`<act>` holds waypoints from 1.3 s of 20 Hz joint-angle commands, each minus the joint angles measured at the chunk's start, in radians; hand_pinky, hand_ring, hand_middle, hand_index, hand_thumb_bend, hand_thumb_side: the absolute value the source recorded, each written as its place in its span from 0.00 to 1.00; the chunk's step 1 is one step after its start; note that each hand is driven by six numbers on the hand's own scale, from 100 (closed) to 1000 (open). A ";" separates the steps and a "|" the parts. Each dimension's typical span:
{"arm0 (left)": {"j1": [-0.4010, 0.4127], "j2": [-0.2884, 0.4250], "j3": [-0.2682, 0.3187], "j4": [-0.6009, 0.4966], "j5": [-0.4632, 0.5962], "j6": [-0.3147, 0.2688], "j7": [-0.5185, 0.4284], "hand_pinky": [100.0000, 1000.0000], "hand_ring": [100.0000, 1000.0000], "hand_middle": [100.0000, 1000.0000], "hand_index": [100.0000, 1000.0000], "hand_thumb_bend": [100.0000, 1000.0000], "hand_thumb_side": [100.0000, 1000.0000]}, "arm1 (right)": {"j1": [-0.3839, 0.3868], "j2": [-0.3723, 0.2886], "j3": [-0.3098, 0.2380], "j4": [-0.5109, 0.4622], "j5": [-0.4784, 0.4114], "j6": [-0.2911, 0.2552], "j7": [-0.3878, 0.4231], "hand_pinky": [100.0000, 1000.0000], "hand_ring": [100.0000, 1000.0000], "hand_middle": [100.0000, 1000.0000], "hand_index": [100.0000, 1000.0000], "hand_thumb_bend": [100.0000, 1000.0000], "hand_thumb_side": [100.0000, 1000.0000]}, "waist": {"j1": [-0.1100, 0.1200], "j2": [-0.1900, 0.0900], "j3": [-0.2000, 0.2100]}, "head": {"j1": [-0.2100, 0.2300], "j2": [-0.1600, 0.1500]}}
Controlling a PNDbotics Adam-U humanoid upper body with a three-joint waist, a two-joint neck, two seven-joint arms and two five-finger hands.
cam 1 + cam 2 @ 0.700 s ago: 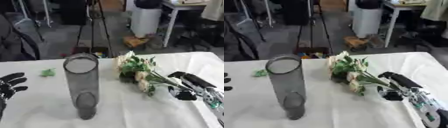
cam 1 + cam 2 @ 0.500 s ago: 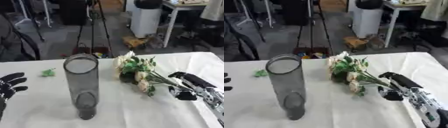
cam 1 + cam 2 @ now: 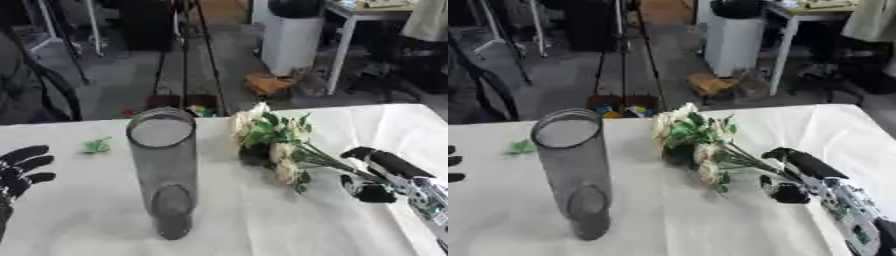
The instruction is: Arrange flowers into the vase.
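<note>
A tall grey see-through vase stands upright on the white table, left of centre. A bunch of cream flowers with green leaves lies on the table to its right, stems pointing right. My right hand is at the stem ends, open, with straight fingers above the stems and the thumb below them; the stems run into the gap. My left hand is held open above the table's left edge, away from the vase.
A small green leaf lies on the table left of the vase. Behind the far table edge are a tripod, a white bin and a desk.
</note>
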State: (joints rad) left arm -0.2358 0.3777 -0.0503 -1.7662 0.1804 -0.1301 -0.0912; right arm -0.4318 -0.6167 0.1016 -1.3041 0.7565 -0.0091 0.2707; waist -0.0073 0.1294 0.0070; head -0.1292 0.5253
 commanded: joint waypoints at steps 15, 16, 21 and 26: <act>-0.005 0.007 0.010 -0.010 0.008 -0.002 -0.008 0.73 0.81 0.78 0.81 1.00 0.74 | -0.074 0.014 -0.022 0.101 0.040 -0.009 -0.024 0.84 0.90 0.88 0.91 0.05 0.33 | 0.005 -0.017 0.010 | -0.004 0.006; -0.005 0.007 0.010 -0.010 0.008 -0.002 -0.009 0.73 0.81 0.78 0.81 1.00 0.74 | -0.077 0.016 -0.022 0.105 0.042 -0.010 -0.024 0.84 0.90 0.88 0.91 0.04 0.34 | 0.006 -0.017 0.011 | -0.004 0.006; -0.005 0.007 0.010 -0.010 0.008 -0.002 -0.009 0.73 0.81 0.78 0.81 1.00 0.75 | -0.083 0.021 -0.021 0.127 0.053 -0.013 -0.024 0.84 0.90 0.88 0.91 0.04 0.34 | 0.006 -0.017 0.013 | -0.005 0.007; -0.006 0.007 0.010 -0.010 0.009 -0.002 -0.010 0.73 0.81 0.78 0.81 1.00 0.74 | -0.086 0.023 -0.025 0.145 0.061 -0.013 -0.028 0.84 0.90 0.88 0.91 0.03 0.34 | 0.007 -0.016 0.014 | -0.005 0.008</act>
State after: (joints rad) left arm -0.2347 0.3698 -0.0503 -1.7661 0.1844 -0.1318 -0.0965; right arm -0.4983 -0.5731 0.0913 -1.1563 0.8094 -0.0209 0.2469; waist -0.0010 0.1265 0.0199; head -0.1335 0.5273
